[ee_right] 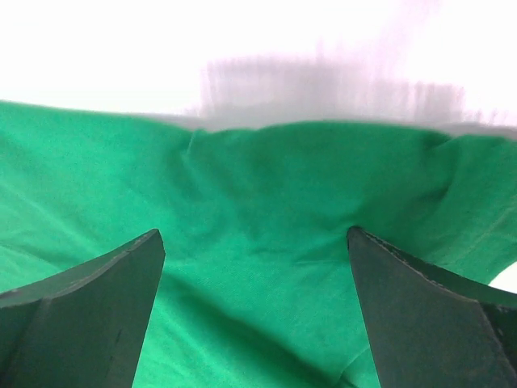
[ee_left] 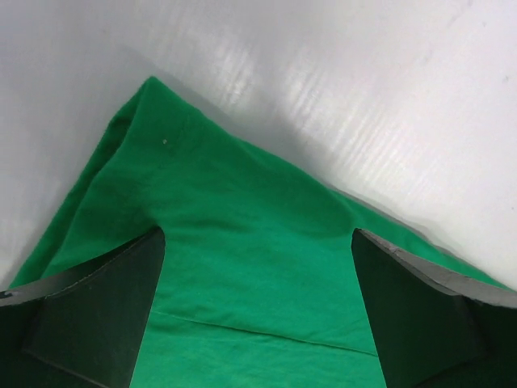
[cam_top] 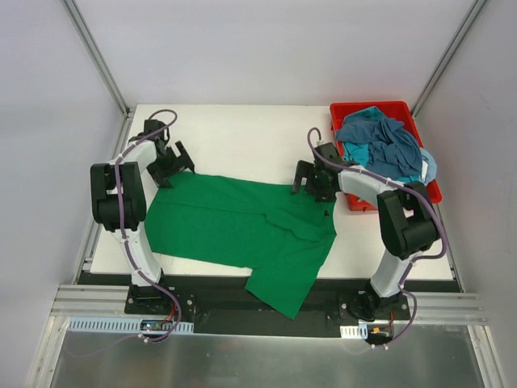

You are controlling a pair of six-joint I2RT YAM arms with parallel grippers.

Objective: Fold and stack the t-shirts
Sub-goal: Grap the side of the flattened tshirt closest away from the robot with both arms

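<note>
The left fingers point(ee_left: 97, 315) and right fingers point(ee_right: 89, 311) stood spread wide, empty. Across the white tabletop point(cam_top: 242, 137) lay the green t-shirt point(cam_top: 234, 222), its near part draping off the edge. Light, limp cloth, likely to sag; the far corners beneath the fingers seemed best to pinch.

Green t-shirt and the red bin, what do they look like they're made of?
Green t-shirt: soft matte fabric, likely cotton knit; it creases and drapes over the table edge. Red bin: probably rigid moulded plastic; straight thin walls, even smooth colour.
</note>
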